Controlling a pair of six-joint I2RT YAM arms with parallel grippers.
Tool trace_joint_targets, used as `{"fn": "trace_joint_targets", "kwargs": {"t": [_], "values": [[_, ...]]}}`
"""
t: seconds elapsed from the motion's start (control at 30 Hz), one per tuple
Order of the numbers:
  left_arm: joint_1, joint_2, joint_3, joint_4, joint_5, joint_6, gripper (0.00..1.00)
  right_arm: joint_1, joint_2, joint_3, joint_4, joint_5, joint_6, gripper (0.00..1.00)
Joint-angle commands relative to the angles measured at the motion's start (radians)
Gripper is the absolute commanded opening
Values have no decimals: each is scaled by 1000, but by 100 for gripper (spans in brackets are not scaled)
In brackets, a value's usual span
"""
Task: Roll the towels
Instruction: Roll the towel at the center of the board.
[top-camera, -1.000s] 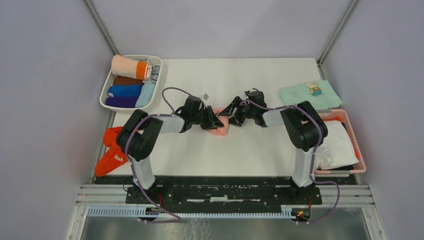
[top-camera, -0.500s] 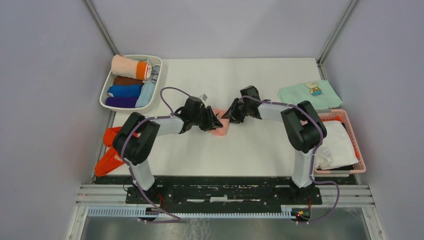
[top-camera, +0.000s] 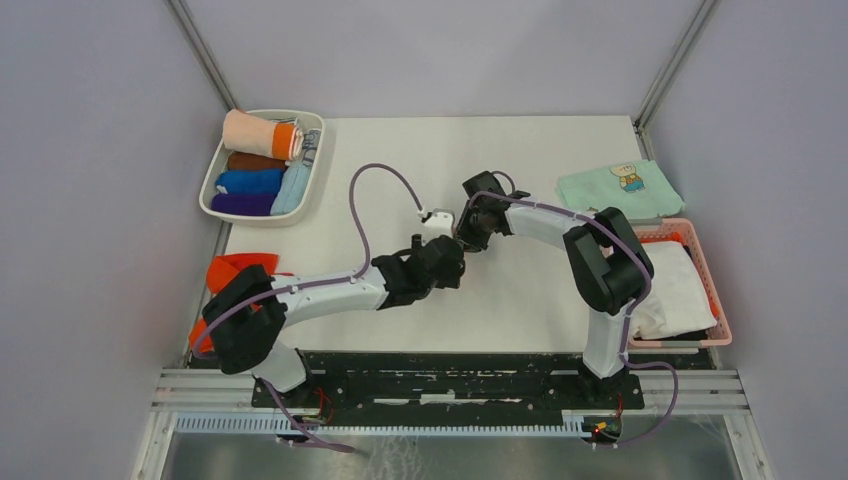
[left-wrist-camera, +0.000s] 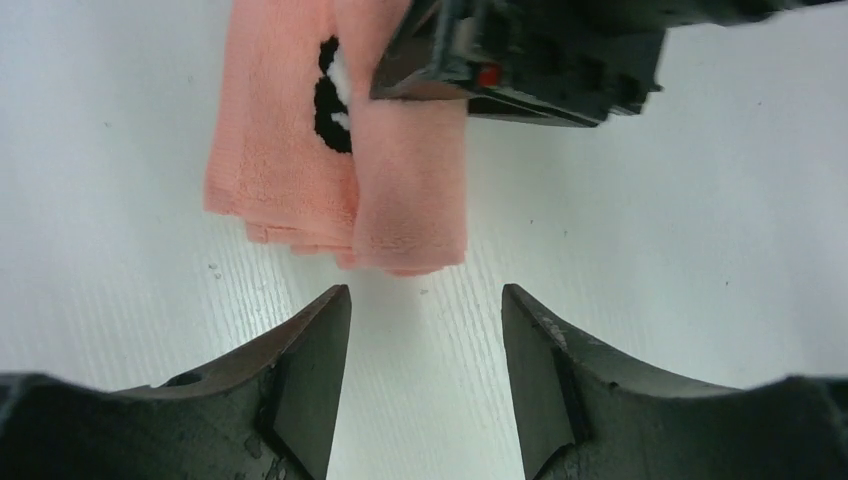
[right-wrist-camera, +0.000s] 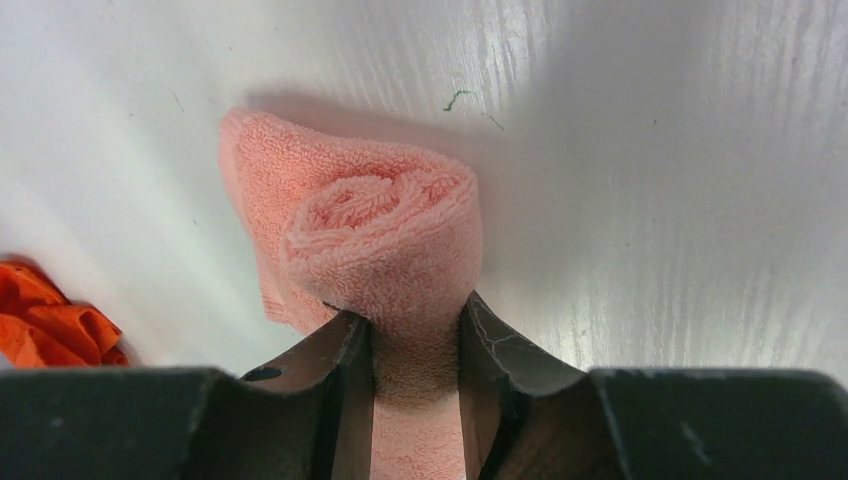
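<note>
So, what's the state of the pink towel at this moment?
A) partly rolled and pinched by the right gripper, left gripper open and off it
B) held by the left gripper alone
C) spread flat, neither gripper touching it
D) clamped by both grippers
A: the right gripper is closed on the pink towel, whose end shows a spiral roll, while the left gripper is open just short of the cloth.

The pink towel (right-wrist-camera: 380, 230) is nubbly terry cloth, the table (right-wrist-camera: 650, 150) smooth glossy white, the jaws matt black plastic.
</note>
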Motion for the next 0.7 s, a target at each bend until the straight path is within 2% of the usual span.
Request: {"fn": "trace_joint_targets", "kwargs": {"t": [0.0, 0.13, 0.23, 0.5, 0.67], "values": [[-126, 37, 87, -17, -421, 150, 64, 8, -5, 2, -176, 99, -3, 28], [-208, 141, 155, 41, -537, 286, 65, 10, -10, 1, -188, 92, 9, 28], [-229, 218, 180, 93, -548, 349, 65, 9, -8, 1, -191, 75, 15, 28], [-231, 343, 193, 145, -550, 392, 65, 10, -15, -10, -185, 45, 25, 30], [-222, 392, 206, 131, -537, 366, 62, 9, -16, -27, -158, 6, 36, 33]]}}
